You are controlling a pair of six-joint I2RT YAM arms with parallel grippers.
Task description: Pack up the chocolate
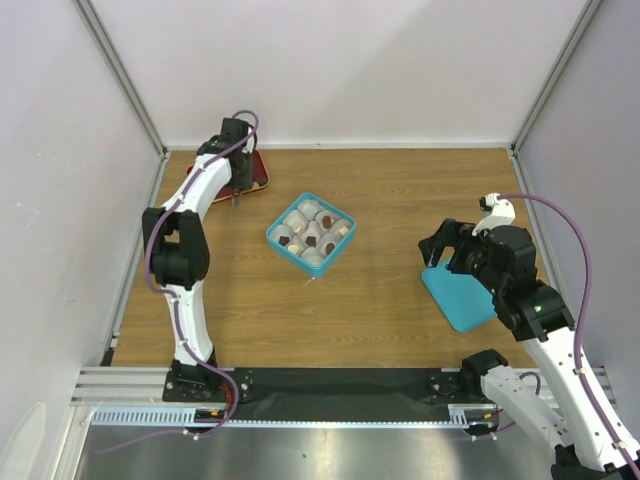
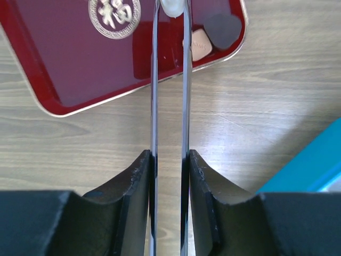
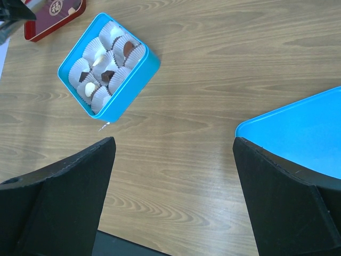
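My left gripper (image 1: pixel 237 196) hangs over the near edge of the red tray (image 2: pixel 69 64). Its long thin blades (image 2: pixel 171 8) are nearly together, pinching a pale round chocolate (image 2: pixel 173 5) at their tips. A tan chocolate (image 2: pixel 201 45) and a dark chocolate (image 2: pixel 222 29) lie on the tray beside the blades. The teal box (image 1: pixel 274 237) sits mid-table, filled with white paper cups, several holding dark or pale pieces; it also shows in the right wrist view (image 3: pixel 133 80). My right gripper (image 1: pixel 438 250) is open and empty (image 3: pixel 173 144) above bare wood.
The teal lid (image 1: pixel 458 298) lies flat under the right arm, and its corner shows in the right wrist view (image 3: pixel 298 133). White walls and metal frame posts enclose the table. The red tray (image 1: pixel 260 172) sits at the back left corner.
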